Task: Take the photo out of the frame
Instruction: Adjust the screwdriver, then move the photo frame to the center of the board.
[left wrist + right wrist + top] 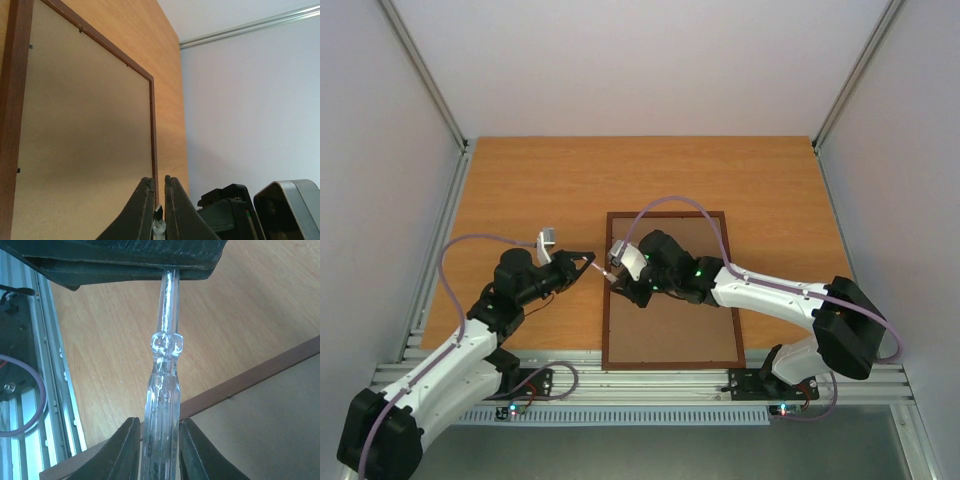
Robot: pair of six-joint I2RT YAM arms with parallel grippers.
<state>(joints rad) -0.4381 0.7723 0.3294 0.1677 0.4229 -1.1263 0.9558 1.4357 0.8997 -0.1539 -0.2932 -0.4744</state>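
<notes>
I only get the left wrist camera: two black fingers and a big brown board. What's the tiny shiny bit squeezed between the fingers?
Observer: The right wrist view shows a clear-handled screwdriver; its thin shaft runs into the left gripper.
Operator: Who has the handle?
Observer: The right gripper, one finger on each side of it.
Operator: Where are we?
Observer: From above, both grippers meet at the left edge of the frame, which lies back-up on the table.

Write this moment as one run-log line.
frame: back up | clear-handled tool: between grippers | left gripper: shut on shaft | right gripper: around handle
</notes>
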